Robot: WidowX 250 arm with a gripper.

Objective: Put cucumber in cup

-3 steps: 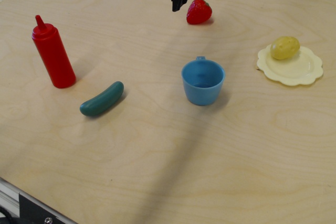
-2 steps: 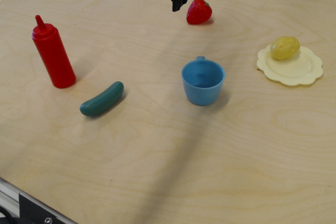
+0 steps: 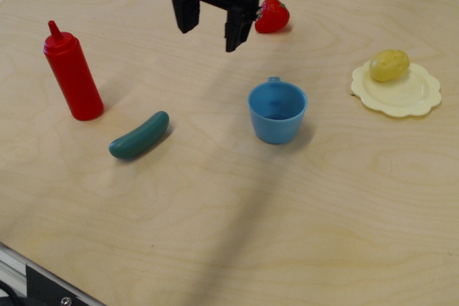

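The dark teal-green cucumber [image 3: 139,135] lies on the wooden table at the left of middle, tilted with its right end farther away. The light blue cup [image 3: 277,111] stands upright and empty to its right, its tab handle at the far rim. My black gripper [image 3: 209,36] hangs open and empty above the table at the top middle, well behind the cucumber and to the upper left of the cup.
A red squeeze bottle [image 3: 72,73] stands left of the cucumber. A red strawberry [image 3: 272,16] lies just right of the gripper. A pale yellow scalloped plate [image 3: 411,94] at the right holds a yellow potato-like lump [image 3: 389,65]. The table's front edge runs across the bottom left corner.
The gripper has come down and toward the camera, a little to the left, showing more of its body. It stays open. Nothing on the table has moved.
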